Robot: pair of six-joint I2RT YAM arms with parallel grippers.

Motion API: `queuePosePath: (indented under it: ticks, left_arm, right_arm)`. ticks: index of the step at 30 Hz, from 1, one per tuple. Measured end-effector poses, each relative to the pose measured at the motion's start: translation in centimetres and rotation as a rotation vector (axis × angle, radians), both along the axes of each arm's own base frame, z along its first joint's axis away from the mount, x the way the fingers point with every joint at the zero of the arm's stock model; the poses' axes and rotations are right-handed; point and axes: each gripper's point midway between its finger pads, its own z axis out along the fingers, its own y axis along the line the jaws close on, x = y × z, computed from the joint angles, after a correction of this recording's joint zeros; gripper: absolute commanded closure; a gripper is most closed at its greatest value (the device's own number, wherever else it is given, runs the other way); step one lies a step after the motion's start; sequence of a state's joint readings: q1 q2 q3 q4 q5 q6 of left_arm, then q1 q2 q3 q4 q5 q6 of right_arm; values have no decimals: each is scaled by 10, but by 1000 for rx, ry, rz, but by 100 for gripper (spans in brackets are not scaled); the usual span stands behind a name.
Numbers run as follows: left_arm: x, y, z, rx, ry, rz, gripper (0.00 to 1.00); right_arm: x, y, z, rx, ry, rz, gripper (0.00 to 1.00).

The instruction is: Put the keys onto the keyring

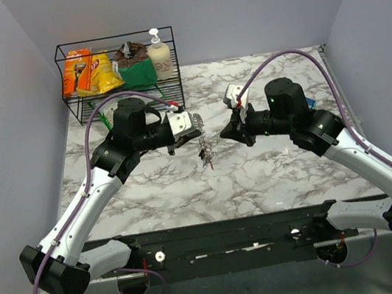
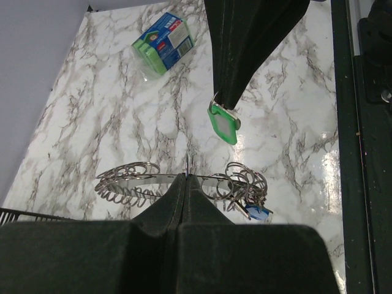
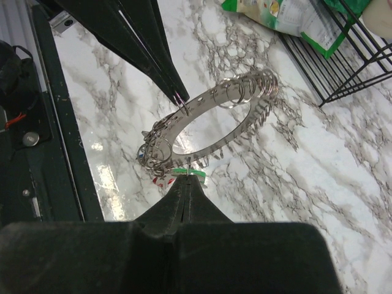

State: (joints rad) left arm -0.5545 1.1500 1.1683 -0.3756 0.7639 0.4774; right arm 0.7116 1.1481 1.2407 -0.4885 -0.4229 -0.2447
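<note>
From above, the keyring (image 1: 207, 147) is too small to tell single rings or keys apart. Only a blue corner of the green container (image 1: 311, 102) shows behind the right arm (image 1: 328, 133). In the left wrist view the left tool (image 2: 187, 177), closed on the keyring's band, covers the band's near part. The right tool (image 2: 222, 101) is cut off by the top edge, and the container's print is too small to read. In the right wrist view the green key (image 3: 187, 172) is a sliver behind the right tool's pinched tips. A red tag (image 3: 153, 180) is half buried under rings, and the packets (image 3: 282, 15) and wire basket (image 3: 349, 61) run off the edge.
</note>
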Motion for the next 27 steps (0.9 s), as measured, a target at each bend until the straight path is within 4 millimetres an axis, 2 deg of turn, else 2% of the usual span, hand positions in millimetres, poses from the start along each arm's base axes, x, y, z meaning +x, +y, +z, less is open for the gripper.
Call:
queuePosePath:
  ticks: [11, 27]
  left_arm:
    - [-5, -11, -5, 1, 41, -37, 100]
    - [-5, -17, -4, -5, 38, -45, 100]
  right_arm:
    - [4, 12, -3, 18, 14, 33, 99]
    - [-7, 20, -1, 46, 40, 102, 99]
